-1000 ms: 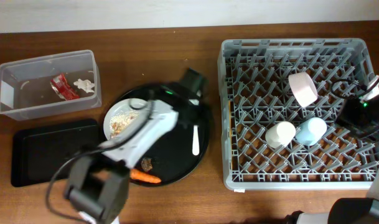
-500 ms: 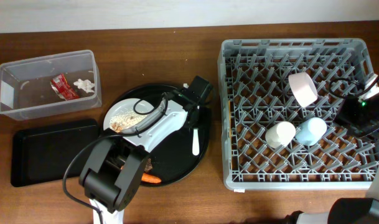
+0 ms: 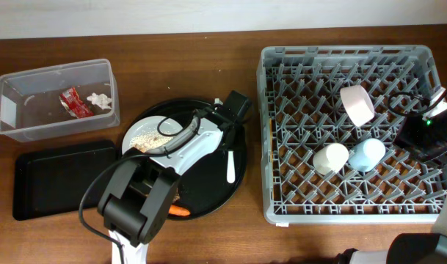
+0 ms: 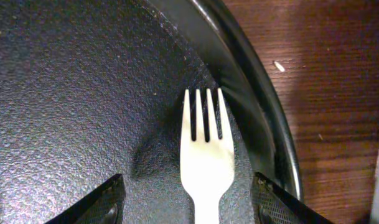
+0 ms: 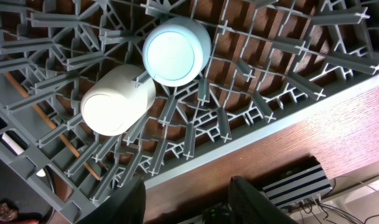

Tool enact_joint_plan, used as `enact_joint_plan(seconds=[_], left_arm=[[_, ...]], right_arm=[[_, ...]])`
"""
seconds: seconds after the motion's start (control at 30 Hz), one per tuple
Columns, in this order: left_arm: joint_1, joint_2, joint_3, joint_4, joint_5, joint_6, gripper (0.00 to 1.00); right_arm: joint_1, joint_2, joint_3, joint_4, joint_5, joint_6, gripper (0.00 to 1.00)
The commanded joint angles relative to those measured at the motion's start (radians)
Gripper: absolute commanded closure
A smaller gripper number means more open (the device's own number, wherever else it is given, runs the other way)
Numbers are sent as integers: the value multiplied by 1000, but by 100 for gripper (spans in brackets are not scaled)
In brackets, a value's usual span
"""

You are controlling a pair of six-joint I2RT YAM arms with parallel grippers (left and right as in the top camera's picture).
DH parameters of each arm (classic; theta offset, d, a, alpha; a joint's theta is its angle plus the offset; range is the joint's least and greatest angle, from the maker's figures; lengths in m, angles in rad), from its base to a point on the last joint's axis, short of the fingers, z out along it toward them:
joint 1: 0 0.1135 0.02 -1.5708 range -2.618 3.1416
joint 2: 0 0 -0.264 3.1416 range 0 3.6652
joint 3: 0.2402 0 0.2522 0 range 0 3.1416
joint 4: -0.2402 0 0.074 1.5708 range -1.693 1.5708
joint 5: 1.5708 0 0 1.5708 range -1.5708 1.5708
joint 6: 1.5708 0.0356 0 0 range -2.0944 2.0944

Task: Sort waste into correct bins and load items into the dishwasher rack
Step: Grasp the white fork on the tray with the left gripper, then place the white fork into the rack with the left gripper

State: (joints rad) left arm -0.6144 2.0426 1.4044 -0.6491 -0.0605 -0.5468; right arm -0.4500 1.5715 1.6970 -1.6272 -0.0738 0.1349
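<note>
The white fork [image 3: 230,165] lies on the large round black tray, tines up in the left wrist view [image 4: 206,155]. My left gripper [image 4: 188,190] is open, one finger on each side of the fork's neck; overhead it sits at the tray's upper right [image 3: 230,117]. The pale plate [image 3: 144,134] holds rice-like scraps. The carrot [image 3: 180,211] lies at the tray's front. The grey rack [image 3: 276,132] holds the pink bowl [image 3: 357,104], white cup [image 3: 330,158] and blue cup [image 3: 367,154]. My right gripper [image 5: 189,205] is open and empty by the rack's right edge.
The clear tub [image 3: 17,117] at the back left holds the red wrapper [image 3: 71,101] and tissue wad [image 3: 100,97]. The shallow black tray [image 3: 54,180] lies in front of it. My left arm [image 3: 135,213] covers the round tray's left front. A thin wooden stick [image 5: 43,121] lies in the rack.
My left arm has moved down over the round tray, lowering the gripper to the fork. The right arm has not moved.
</note>
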Motion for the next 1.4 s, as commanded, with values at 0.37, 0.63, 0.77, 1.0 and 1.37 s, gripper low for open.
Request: enact_joint_plan(seconds=[0.37,0.63,0.77,1.0,1.37], left_arm=[[-3,83,-3,21,-16,-17,68],[3,82,-3,16,-16,-16,82],[3,78,13,-14,-16,21,85],[3,28,98,-152,-15,29,91],[-5,-253,116,-91,302,27,91]], right_arm=[[5,-14,-12,-1,-13,0,53],[5,-14,-12,0,-13,0,54],[5,-14,-12,0,-13,0,54],[5,-14,-12,0,-12,0,53],[5,-14,-12,0,-13,0,54]])
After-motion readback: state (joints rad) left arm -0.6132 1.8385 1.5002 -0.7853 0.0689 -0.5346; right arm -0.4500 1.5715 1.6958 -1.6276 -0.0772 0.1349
